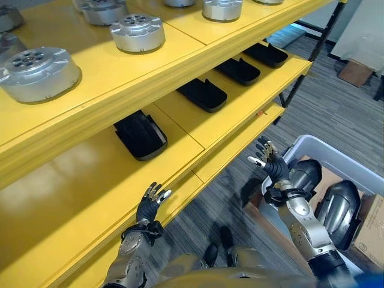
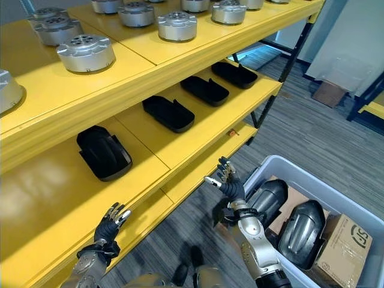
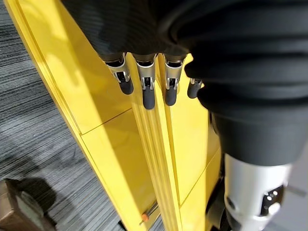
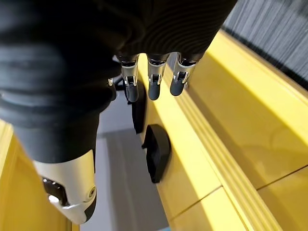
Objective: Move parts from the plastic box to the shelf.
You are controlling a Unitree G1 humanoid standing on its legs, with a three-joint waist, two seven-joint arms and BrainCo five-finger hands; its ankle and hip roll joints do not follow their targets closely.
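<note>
A pale grey plastic box [image 2: 314, 180] stands on the floor at the lower right. Two rounded dark-and-silver parts [image 2: 302, 231] [image 2: 267, 201] lie in it. Beside them is a cardboard carton [image 2: 343, 247]. The yellow shelf [image 1: 198, 129] runs across the left. Black ribbed parts [image 1: 140, 135] [image 1: 203, 94] lie on its middle level. My right hand [image 1: 271, 161] is raised between the box and the shelf's lower edge, open and holding nothing; its fingers [image 4: 154, 82] are straight. My left hand [image 1: 150, 204] hovers open and empty at the lower shelf's front edge, its fingers [image 3: 147, 89] straight.
Silver round discs [image 1: 37, 73] [image 1: 138, 33] sit in rows on the top shelf level. More black parts [image 2: 234, 74] lie further along the middle level. A brown carton [image 1: 355, 72] stands on the grey carpet at the far right. The shelf's dark leg [image 1: 303, 63] stands behind the box.
</note>
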